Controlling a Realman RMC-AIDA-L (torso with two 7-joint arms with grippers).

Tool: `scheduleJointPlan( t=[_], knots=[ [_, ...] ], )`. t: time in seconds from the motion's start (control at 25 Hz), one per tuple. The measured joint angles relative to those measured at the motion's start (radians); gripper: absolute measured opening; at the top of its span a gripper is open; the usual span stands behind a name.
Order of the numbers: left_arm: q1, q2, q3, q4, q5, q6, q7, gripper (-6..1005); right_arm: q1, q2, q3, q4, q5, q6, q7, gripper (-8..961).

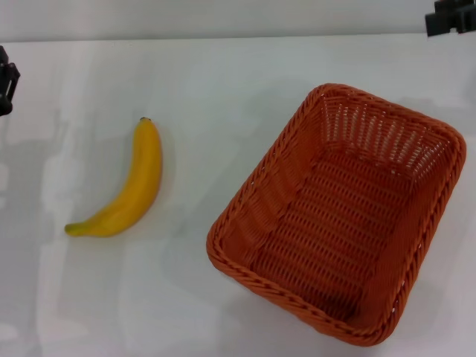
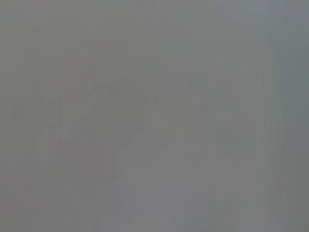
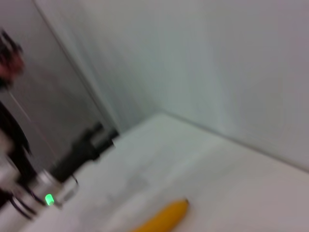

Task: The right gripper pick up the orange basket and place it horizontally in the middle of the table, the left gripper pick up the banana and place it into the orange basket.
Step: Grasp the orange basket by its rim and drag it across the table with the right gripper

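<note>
At the table's (image 1: 223, 67) far corners, both tools (image 1: 6, 80) (image 1: 450, 18) are visible, grip unclear.

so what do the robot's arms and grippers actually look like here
Little shows. In the head view the left gripper and right gripper are only black blocky pieces at the picture's edges. The right wrist view shows the left arm, silver with black casing and a green light ring.

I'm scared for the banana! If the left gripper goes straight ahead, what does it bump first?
Probably nothing soon: the left gripper seems aimed over bare table toward the back wall, missing the banana. Depth is unclear.
</note>
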Motion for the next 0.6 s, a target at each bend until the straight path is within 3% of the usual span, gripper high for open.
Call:
scheduleJointPlan(
  t=[0.12, 0.36, 0.6],
  knots=[
    [0.0, 0.0, 0.001, 0.0, 0.001, 0.0, 0.0, 866, 0.028, 0.011, -0.015, -0.045, -0.117, -0.003, 0.022, 857],
    [0.0, 0.0, 0.002, 0.0, 0.021, 0.0, 0.002, 865, 0.077, 0.062, -0.018, -0.116, -0.363, -0.007, 0.066, 857],
    [0.0, -0.002, 0.002, 0.0, 0.023, 0.0, 0.003, 864, 0.11, 0.086, -0.038, -0.141, -0.4, 0.009, 0.08, 857]
  ],
)
